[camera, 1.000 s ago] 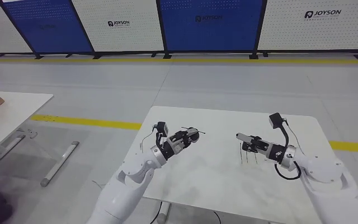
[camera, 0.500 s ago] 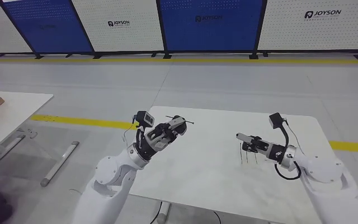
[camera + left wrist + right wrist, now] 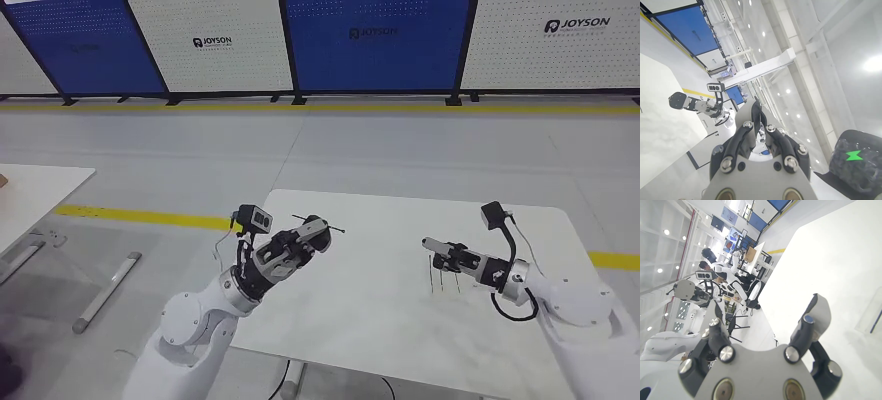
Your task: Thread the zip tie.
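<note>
Left fingers (image 3: 311, 229), farther left, tight on zip tie (image 3: 335, 229)

**Count: ties, grippers, tables, panels**

Two grippers are showing: the left gripper (image 3: 315, 227) and the right gripper (image 3: 430, 245). One zip tie (image 3: 337, 229) is sitting in the left one. What look like three loose ties (image 3: 444, 280) are lying on the table just beside the right one, making four in all, though they are thin and hard to separate. Two white tables are showing: the work table (image 3: 380, 320) and a side table (image 3: 40, 185). Two blue panels (image 3: 375, 45) and three white panels (image 3: 210, 45) are standing behind.
</note>
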You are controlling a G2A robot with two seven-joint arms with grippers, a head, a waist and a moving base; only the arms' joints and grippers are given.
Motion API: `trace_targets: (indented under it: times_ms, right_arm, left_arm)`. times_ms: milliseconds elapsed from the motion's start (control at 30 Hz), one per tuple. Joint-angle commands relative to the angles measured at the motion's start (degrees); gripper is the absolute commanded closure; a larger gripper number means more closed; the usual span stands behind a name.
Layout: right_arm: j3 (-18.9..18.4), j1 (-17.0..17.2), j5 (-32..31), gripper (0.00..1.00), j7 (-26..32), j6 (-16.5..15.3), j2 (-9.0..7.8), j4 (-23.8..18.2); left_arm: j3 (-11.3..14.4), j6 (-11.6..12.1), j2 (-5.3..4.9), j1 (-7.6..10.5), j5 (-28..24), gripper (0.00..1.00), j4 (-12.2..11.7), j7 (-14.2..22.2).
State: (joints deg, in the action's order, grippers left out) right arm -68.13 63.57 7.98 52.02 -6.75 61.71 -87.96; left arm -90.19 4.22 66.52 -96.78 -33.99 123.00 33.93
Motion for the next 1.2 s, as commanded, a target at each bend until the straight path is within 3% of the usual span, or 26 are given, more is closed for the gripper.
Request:
trace_targets:
  times_ms: [0,133,400,767,833,1167]
  right_arm:
    - [0.0,0.0,0.0,0.00,0.0,0.0,0.00,0.0]
    - [0.0,0.0,0.0,0.00,0.0,0.0,0.00,0.0]
    - [0.0,0.0,0.0,0.00,0.0,0.0,0.00,0.0]
    - [0.0,0.0,0.0,0.00,0.0,0.0,0.00,0.0]
    - [0.0,0.0,0.0,0.00,0.0,0.0,0.00,0.0]
    - [0.0,0.0,0.0,0.00,0.0,0.0,0.00,0.0]
  left_arm:
    - [0.5,-0.8,0.00,0.37,0.7,1.00,-0.7,-0.7]
    - [3.5,-4.6,-0.11,3.03,6.0,1.00,-4.8,-1.6]
    - [9.9,-8.9,-0.17,7.06,14.6,1.00,-14.7,-2.2]
    - [15.4,-9.9,0.11,10.74,19.5,1.00,-25.3,-5.2]
    - [15.9,-10.1,0.20,11.08,20.0,1.00,-26.1,-6.7]
    - [16.3,-9.8,0.28,11.22,19.7,1.00,-26.2,-7.3]
